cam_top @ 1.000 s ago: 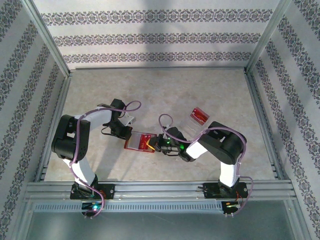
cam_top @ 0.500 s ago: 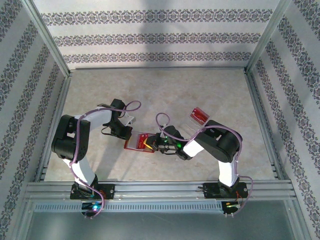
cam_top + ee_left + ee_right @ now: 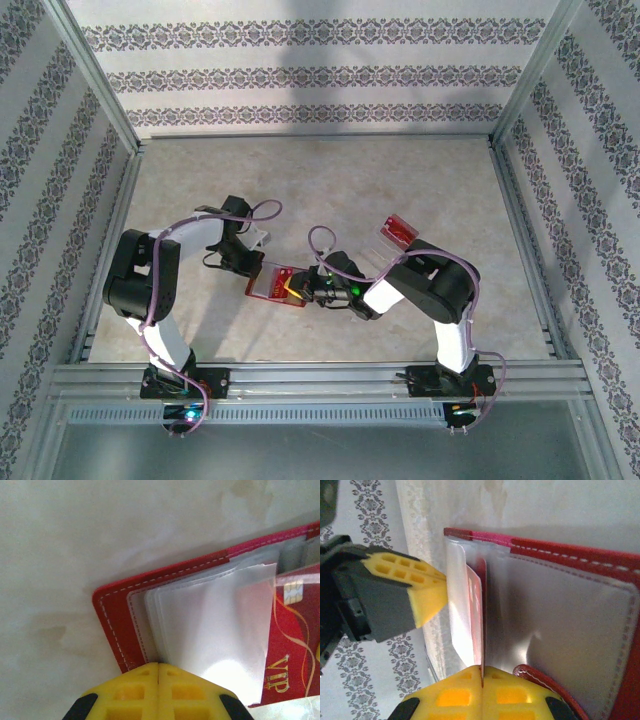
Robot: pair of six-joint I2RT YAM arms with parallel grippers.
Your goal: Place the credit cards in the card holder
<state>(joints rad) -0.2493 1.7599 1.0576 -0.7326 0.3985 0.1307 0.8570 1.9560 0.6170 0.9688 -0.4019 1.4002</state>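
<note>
Open card holder [image 3: 268, 285] lies mid-table; left gripper [image 3: 158, 667], at its 10 o'clock, pinches its clear sleeves [image 3: 215, 625]; right gripper [image 3: 482, 670], at 3 o'clock, clamps a credit card [image 3: 476, 600] edge-on between sleeves.

Card holder [image 3: 120, 630] and VIP card [image 3: 290, 645] cropped at right edge.

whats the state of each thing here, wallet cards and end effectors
red folding leather wallet: open
clear plastic sleeves: fanned, pinched at one edge
glossy red VIP card: gripped, edge among the sleeves
left end effector: shut on sleeves
right end effector: shut on VIP card
second red card: lying apart, untouched
</note>
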